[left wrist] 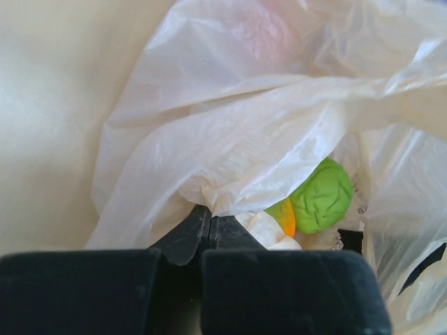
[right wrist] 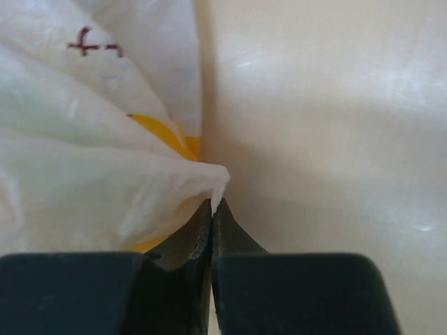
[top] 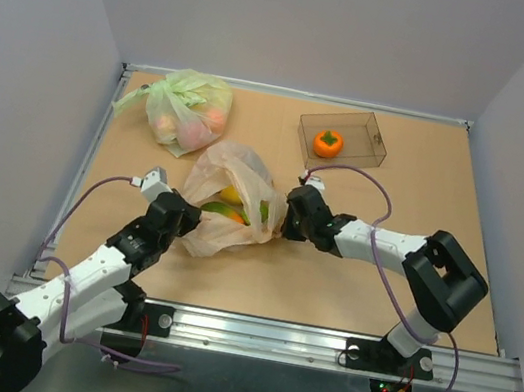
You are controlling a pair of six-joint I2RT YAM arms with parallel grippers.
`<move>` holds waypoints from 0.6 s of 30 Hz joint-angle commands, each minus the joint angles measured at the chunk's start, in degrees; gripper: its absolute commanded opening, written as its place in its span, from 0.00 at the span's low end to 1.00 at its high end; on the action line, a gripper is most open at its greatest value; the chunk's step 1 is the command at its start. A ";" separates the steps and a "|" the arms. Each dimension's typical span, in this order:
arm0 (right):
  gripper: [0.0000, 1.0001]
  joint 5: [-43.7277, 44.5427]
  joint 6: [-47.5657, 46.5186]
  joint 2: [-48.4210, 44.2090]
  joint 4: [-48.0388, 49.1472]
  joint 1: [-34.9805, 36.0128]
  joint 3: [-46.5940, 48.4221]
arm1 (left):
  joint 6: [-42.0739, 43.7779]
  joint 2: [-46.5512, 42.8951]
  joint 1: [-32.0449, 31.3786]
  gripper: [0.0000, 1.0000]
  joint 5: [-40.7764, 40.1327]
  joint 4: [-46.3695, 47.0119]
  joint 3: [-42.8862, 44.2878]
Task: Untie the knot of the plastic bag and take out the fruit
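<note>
The pale peach plastic bag (top: 230, 175) lies mid-table with its mouth gaping; no tied knot shows. Inside lie fruit (top: 229, 209): yellow, green and orange pieces. The left wrist view shows a green lime (left wrist: 323, 195) and an orange piece (left wrist: 285, 216) under the film (left wrist: 230, 139). My left gripper (top: 190, 227) (left wrist: 209, 211) is at the bag's left edge, shut with the film's hem at its tips. My right gripper (top: 286, 219) (right wrist: 211, 204) is at the bag's right edge, shut on a pinch of film (right wrist: 105, 188). An orange fruit with a green cap (top: 327, 143) sits in the clear box (top: 372, 134).
A light-green bag (top: 184, 109) with pinkish fruits lies at the back left, close behind the peach bag. The clear box stands at the back right. Walls close in the brown table (top: 376, 297) on three sides; a metal rail (top: 318, 340) runs along the near edge.
</note>
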 commanded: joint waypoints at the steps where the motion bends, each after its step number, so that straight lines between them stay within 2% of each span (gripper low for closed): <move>1: 0.06 0.89 2.79 -3.69 1.45 -2.79 -1.39 | 7.73 -3.93 4.23 0.00 0.44 -0.56 1.68; 3: 0.15 -2.27 -1.16 -4.75 1.53 -2.71 0.19 | 13.15 -3.68 5.29 0.00 1.58 0.05 4.13; 4: 0.29 -3.24 -2.22 -5.28 1.53 -2.71 0.63 | 15.45 -3.16 5.82 0.00 2.11 0.58 5.11; 6: 0.46 -4.74 -5.30 -7.03 1.36 -2.27 2.03 | 19.76 -0.09 6.18 0.00 4.65 1.64 8.69; 7: 0.60 -4.74 -6.18 -7.91 0.23 -2.09 2.65 | 22.22 1.14 6.26 0.00 5.71 1.81 10.03; 10: 0.76 -4.22 -10.31 -13.61 -3.37 -1.13 6.07 | 31.27 6.67 6.27 0.00 9.14 0.59 15.65; 14: 0.77 -4.04 -15.76 -16.79 -8.57 0.98 12.66 | 35.15 7.75 6.27 0.00 11.25 -0.56 18.91; 18: 0.76 -3.25 -21.20 -18.29 -11.64 4.84 19.43 | 35.78 6.61 6.27 0.00 14.58 -0.56 17.61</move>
